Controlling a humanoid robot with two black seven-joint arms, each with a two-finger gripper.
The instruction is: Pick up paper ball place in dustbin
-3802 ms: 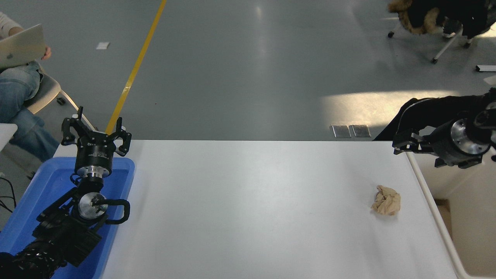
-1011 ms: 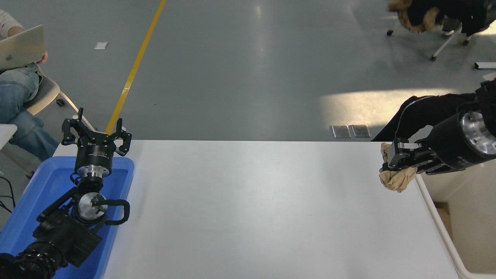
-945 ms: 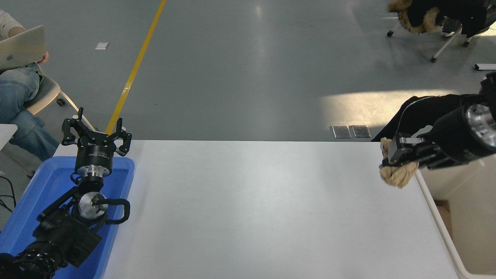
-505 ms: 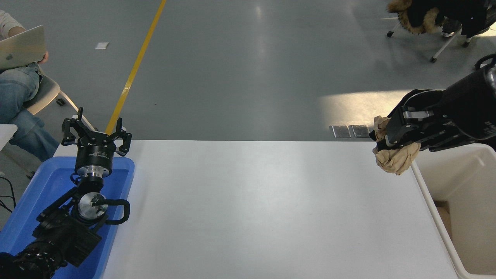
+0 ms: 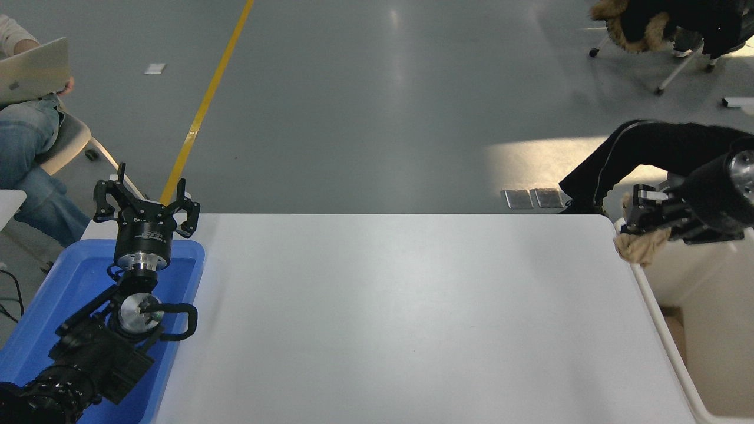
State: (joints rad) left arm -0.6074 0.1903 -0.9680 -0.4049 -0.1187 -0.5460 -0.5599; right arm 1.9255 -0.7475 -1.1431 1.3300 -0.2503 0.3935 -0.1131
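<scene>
My right gripper (image 5: 639, 227) is shut on the tan paper ball (image 5: 641, 249), which hangs below its fingers. It holds the ball in the air just over the far left corner of the cream-white dustbin (image 5: 662, 330), which stands against the table's right edge. The black right arm comes in from the right edge. My left gripper (image 5: 146, 203) is open and parked at the lower left, over the far end of the blue tray (image 5: 35, 335).
The white table (image 5: 389, 318) fills the middle. A person with a laptop (image 5: 32, 73) sits at the far left. A chair with a dark coat (image 5: 665, 26) stands at the top right.
The right gripper took the paper ball from the table, lifted it, and has now carried it right to the dustbin's corner. The left arm has not moved.
</scene>
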